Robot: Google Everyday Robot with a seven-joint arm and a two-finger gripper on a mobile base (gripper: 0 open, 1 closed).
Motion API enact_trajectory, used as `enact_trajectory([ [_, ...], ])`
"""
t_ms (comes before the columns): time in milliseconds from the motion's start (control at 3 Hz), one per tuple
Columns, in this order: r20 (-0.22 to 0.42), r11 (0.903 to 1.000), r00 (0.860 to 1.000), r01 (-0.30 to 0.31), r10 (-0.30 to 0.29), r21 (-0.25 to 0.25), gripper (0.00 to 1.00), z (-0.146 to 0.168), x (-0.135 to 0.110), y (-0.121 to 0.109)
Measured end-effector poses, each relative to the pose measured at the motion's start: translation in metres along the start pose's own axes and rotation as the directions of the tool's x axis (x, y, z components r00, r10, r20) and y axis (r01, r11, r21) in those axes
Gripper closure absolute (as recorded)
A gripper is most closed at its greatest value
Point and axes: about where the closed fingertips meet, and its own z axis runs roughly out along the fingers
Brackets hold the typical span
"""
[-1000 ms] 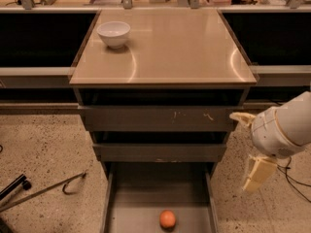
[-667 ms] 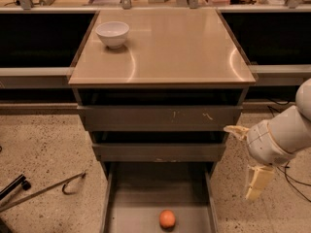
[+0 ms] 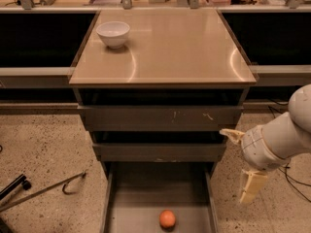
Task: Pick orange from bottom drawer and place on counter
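The orange (image 3: pixel 167 219) lies on the flat grey floor of the bottom drawer (image 3: pixel 126 203), which is pulled out, near its front middle. The counter (image 3: pixel 165 47) is the glossy tan top of the grey cabinet. My gripper (image 3: pixel 235 166) hangs to the right of the cabinet, beside the open drawer's right wall and above and to the right of the orange. It is open and empty, with one cream finger (image 3: pixel 231 135) up near the middle drawer's corner and the other finger (image 3: pixel 251 186) lower down.
A white bowl (image 3: pixel 113 34) stands at the counter's back left. Two closed grey drawers (image 3: pixel 160 118) sit above the open one. Dark shelving units (image 3: pixel 39 38) flank the cabinet. A metal rod with a hook (image 3: pixel 46 188) and cables (image 3: pixel 291 171) lie on the speckled floor.
My arm and gripper have moved down and a little toward the open bottom drawer. The orange and the bowl have not moved.
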Motion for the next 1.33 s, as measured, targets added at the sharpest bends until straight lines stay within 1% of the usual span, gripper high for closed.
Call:
enact_trajectory([
  [333, -0.023, 0.9984, 0.998, 0.056, -0.056, 0.007, 0.00, 0.050, 0.012, 0.020],
  [667, -0.058, 0.9915, 0.990, 0.129, -0.130, -0.014, 0.00, 0.125, 0.038, 0.036],
  [1000, -0.079, 0.9777, 0.975, 0.208, -0.206, 0.025, 0.00, 0.181, 0.065, 0.010],
  [1333, -0.032, 0.9596, 0.960, 0.278, -0.277, 0.042, 0.00, 0.215, 0.075, -0.012],
])
